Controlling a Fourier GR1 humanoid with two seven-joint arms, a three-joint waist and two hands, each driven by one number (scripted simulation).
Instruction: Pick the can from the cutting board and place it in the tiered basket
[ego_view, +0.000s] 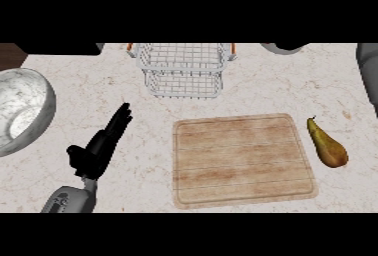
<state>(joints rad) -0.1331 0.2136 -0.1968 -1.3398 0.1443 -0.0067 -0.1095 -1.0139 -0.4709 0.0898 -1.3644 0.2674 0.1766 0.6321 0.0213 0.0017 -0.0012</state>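
My left hand (100, 145) hovers over the pale marbled tabletop (88, 90) with fingers straight and together, holding nothing, pointing up and slightly right; my right hand is out of view. Right of it lies the wooden board (242, 159), bare on top, with a pear (327, 145) beside it, stem pointing away from me. Beyond stands the wire basket (182, 70), a marbled bowl (22, 110) at far left; I see no can anywhere, so its axis can't be told.
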